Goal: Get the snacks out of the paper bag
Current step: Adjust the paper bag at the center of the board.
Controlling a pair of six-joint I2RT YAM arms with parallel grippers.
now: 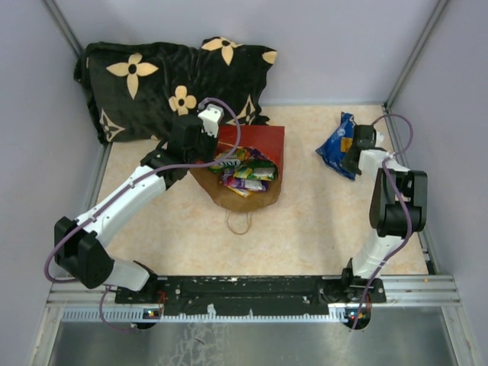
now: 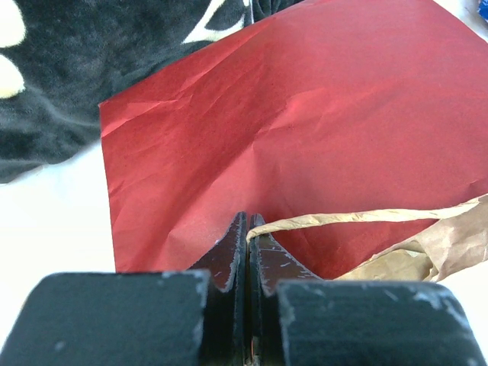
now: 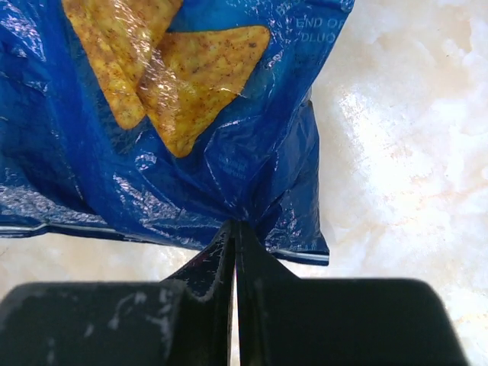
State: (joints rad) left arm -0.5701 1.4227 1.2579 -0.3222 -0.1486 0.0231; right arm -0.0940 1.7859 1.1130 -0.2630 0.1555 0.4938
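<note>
The red paper bag (image 1: 255, 141) lies on its side in the middle of the table, its brown mouth facing the arms. Green and purple snacks (image 1: 245, 171) spill from that mouth. My left gripper (image 2: 248, 219) is shut on the bag's tan cord handle (image 2: 358, 218), just above the red paper bag (image 2: 290, 114). At the right, my right gripper (image 3: 233, 226) is shut on the lower edge of the blue Doritos bag (image 3: 168, 114). The Doritos bag (image 1: 336, 145) lies on the table's back right part.
A black pillow (image 1: 160, 84) with tan flowers lies at the back left, touching the bag's far end. A second cord handle (image 1: 239, 222) lies on the table in front of the bag's mouth. Grey walls close in the table on three sides.
</note>
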